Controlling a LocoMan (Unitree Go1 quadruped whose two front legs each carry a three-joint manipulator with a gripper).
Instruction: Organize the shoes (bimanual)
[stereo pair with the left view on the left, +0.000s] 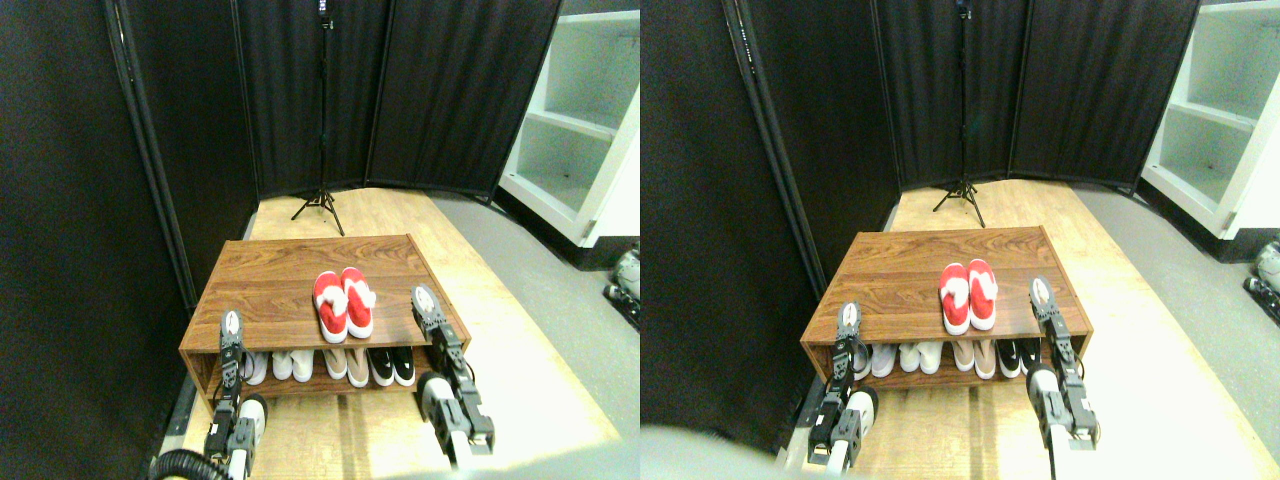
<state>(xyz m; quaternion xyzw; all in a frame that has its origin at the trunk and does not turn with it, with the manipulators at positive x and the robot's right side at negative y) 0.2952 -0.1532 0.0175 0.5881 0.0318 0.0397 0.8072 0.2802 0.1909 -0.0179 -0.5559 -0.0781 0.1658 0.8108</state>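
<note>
Shoes first: I see the pair of bright red slip-on sneakers with white soles (343, 303) side by side, touching, at frame centre on top of the brown wood-grain shoe rack (270, 275), long axes running away from me. My right gripper (425, 300) is just beside them, nearer than my left gripper (231, 325) at the rack's left front edge. Jaw state: I cannot tell. The lower shelf holds white shoes (290, 364), beige shoes (346, 365) and black shoes (391, 365)

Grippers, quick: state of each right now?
Left gripper: holds nothing; open or closed cannot be told.
Right gripper: holds nothing; open or closed cannot be told.
</note>
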